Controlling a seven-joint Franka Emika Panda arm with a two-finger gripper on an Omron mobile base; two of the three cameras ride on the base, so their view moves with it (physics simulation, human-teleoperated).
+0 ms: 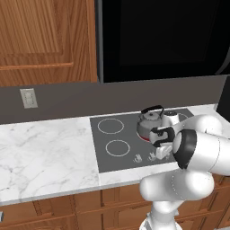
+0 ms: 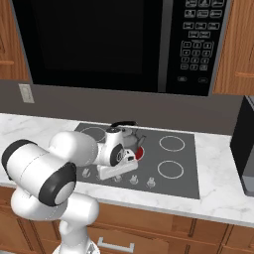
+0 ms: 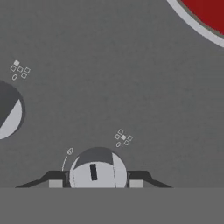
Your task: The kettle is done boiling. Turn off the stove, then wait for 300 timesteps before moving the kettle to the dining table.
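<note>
The grey kettle (image 1: 150, 119) (image 2: 133, 138) with its black arched handle stands on the middle burner of the stove (image 1: 112, 146) (image 2: 181, 161). That burner glows red (image 3: 210, 9) under it. My gripper (image 1: 158, 155) (image 2: 117, 176) (image 3: 95, 183) is down at the stove's front edge, just in front of the kettle. It is shut on a silver stove knob (image 3: 98, 169), with one dark fingertip (image 3: 55, 182) pressed on each side. My hand hides part of the kettle in the right base view. The dining table is out of view.
More silver knobs (image 1: 138, 157) (image 2: 150, 182) (image 3: 8, 111) line the stove's front. A black microwave (image 2: 99, 44) hangs above. A dark appliance (image 2: 245, 146) stands on the marble counter (image 1: 45, 152) to the right. A wall outlet (image 1: 28, 98) is at the left.
</note>
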